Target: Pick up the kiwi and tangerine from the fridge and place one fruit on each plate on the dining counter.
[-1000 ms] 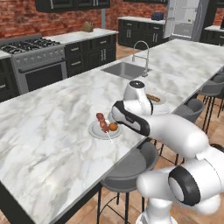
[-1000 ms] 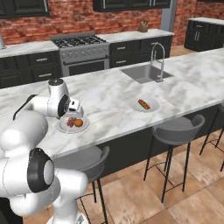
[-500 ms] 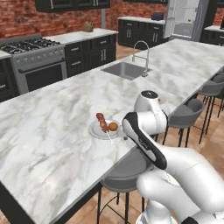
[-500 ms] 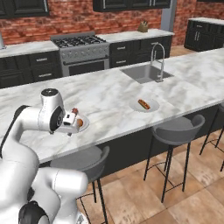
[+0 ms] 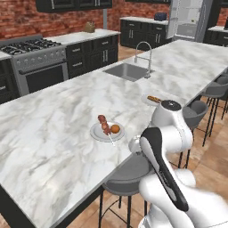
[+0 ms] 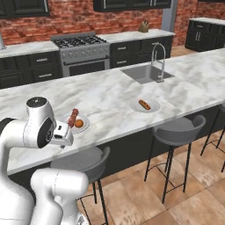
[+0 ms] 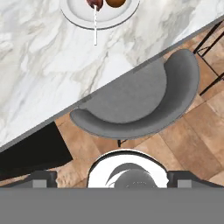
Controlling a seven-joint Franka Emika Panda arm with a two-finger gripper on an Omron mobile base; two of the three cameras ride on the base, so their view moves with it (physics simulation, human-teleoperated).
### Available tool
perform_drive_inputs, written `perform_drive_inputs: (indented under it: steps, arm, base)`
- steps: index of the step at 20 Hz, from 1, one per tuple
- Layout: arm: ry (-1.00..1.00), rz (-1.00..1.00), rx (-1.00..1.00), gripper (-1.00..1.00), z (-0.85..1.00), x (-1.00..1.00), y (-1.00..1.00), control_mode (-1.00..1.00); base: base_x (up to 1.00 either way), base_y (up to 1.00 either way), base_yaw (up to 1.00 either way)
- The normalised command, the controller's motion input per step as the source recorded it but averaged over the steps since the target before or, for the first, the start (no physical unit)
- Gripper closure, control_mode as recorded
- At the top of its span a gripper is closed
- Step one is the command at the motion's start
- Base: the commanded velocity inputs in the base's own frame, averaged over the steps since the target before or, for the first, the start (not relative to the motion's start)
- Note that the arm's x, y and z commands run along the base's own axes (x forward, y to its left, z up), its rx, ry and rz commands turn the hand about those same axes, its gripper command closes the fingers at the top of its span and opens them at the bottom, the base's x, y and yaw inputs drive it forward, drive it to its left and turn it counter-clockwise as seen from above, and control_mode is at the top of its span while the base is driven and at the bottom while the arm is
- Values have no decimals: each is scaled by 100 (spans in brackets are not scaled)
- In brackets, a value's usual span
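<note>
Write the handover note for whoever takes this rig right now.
End effector: open, empty, above the stool at the edge of the dining counter.
Tangerine: on the near plate, beside a skewer.
Far plate: holds a sausage-like item, no fruit.
Done: tangerine placed.
Left: get the kiwi from the fridge at the far end of the room and set it on the far plate.
</note>
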Motion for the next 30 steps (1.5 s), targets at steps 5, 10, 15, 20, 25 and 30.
perform_drive_inputs:
  steps: [5,10,15,20,25,30]
  arm:
    - [-10,0,0,-100,78,-36,0,-100]
    - [-4,0,0,-100,27,-27,-2,-100]
    - [-2,0,0,-100,0,0,0,-100]
    - [-1,0,0,-100,0,-6,0,100]
    - [0,0,0,-100,0,0,0,100]
    - [0,0,0,-100,0,0,0,100]
  base:
    - [0,0,0]
    - [0,0,0]
    - [0,0,0]
    - [-12,0,0]
    - [-73,-22,-7]
    - [-35,-80,-25]
